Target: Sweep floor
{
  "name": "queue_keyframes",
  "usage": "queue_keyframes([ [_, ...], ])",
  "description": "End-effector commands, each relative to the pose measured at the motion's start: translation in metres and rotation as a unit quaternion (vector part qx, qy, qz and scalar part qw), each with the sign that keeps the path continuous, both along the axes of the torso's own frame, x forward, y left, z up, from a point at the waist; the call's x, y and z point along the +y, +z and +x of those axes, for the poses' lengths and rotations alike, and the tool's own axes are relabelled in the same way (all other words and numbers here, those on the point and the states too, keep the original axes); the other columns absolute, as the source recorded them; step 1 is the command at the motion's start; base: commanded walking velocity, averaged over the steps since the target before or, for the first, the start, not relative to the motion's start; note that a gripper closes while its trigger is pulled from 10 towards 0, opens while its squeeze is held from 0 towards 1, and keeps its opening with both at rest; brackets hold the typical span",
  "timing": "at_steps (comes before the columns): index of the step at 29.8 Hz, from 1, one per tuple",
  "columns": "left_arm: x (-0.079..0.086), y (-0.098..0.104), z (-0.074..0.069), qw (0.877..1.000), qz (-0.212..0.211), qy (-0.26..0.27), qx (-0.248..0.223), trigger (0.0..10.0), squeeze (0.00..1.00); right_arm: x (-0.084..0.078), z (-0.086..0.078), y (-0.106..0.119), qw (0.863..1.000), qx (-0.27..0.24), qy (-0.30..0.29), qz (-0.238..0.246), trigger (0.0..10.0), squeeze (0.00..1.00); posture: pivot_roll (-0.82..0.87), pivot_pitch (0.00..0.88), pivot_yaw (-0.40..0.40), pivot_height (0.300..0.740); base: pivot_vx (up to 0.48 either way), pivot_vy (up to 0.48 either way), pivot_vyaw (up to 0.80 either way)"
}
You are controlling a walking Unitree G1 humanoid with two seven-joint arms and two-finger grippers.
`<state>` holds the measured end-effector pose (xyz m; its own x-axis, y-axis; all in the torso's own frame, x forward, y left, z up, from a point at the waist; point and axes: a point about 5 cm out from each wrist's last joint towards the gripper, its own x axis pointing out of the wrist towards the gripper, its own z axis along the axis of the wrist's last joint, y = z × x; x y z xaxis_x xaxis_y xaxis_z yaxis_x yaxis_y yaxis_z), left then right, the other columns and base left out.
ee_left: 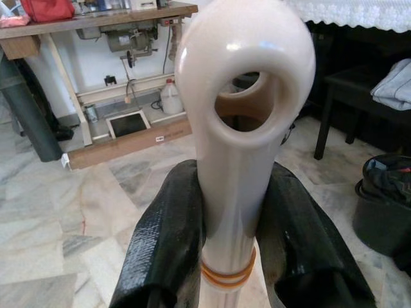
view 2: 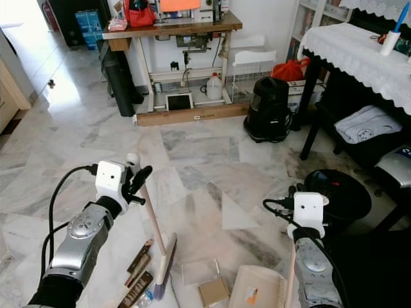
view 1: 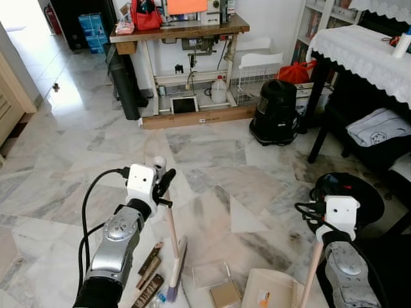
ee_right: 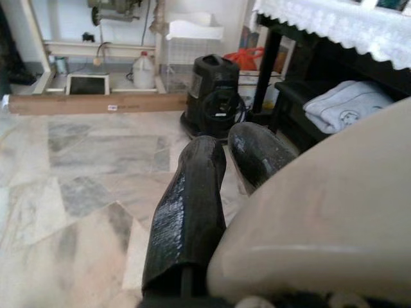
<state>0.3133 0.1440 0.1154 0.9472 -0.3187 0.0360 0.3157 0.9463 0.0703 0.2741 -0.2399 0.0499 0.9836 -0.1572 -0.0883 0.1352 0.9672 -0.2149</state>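
My left gripper [view 1: 165, 181] is shut on the top of a cream broom handle [ee_left: 241, 128], just below its hanging loop. The broom stands nearly upright, and its brush [view 1: 178, 269] rests on the marble floor in front of me. My right gripper [ee_right: 221, 144] is shut on the pale handle [view 1: 313, 266] of a cream dustpan [view 1: 270, 289], which sits low on the floor to the right of the brush. Litter lies on both sides of the brush: brown wrappers [view 1: 151, 260], a clear plastic box [view 1: 210, 274] and a small cardboard box [view 1: 225, 294].
A sewing table [view 1: 180, 32] stands against the far wall. A black vacuum cleaner [view 1: 276, 112] sits to its right. At the right are a lace-covered table [view 1: 366, 51], a dark bench with a folded towel [view 1: 379, 128], and a black bin [view 1: 350, 192] near my right arm.
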Motion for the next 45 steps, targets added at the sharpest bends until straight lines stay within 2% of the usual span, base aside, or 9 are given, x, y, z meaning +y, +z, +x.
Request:
queue_keyframes([
  [1,0.0,0.012,0.002,1.0,-0.001,-0.005,-0.025,10.0,0.0,-0.001,0.0,0.001,1.0,-0.003,0.01,-0.006,10.0,0.0,-0.1,0.0,0.06,0.74,0.0,0.0,0.0],
  [10,-0.006,0.014,0.002,1.0,-0.003,-0.018,-0.021,10.0,0.0,0.008,-0.003,-0.011,1.0,0.015,0.021,0.002,10.0,0.0,-0.09,0.001,0.061,0.74,0.0,0.0,0.0],
  [13,-0.008,0.013,0.007,1.0,-0.008,-0.019,-0.016,10.0,0.0,0.015,-0.004,-0.016,0.999,0.02,0.029,0.006,10.0,0.0,-0.08,0.005,0.062,0.74,0.0,0.0,0.0],
  [22,-0.009,0.003,0.021,1.0,-0.016,-0.009,0.007,10.0,0.0,0.021,-0.006,-0.021,0.999,0.025,0.035,0.012,10.0,0.0,-0.09,0.009,0.059,0.74,0.0,0.0,0.0],
  [30,-0.014,-0.008,0.028,0.999,-0.013,-0.024,0.036,10.0,0.0,0.021,-0.006,-0.021,0.999,0.024,0.036,0.011,10.0,0.0,-0.1,0.01,0.058,0.74,0.0,0.0,0.0],
  [39,-0.02,-0.019,0.028,0.998,-0.017,-0.035,0.053,10.0,0.0,0.019,-0.007,-0.019,0.999,0.02,0.037,0.006,10.0,0.0,-0.12,0.015,0.053,0.74,0.0,0.0,0.0],
  [45,-0.024,-0.026,0.027,0.996,-0.039,-0.038,0.074,10.0,0.0,0.018,-0.008,-0.018,0.999,0.019,0.038,0.004,10.0,0.0,-0.13,0.021,0.048,0.74,0.0,0.0,0.0],
])
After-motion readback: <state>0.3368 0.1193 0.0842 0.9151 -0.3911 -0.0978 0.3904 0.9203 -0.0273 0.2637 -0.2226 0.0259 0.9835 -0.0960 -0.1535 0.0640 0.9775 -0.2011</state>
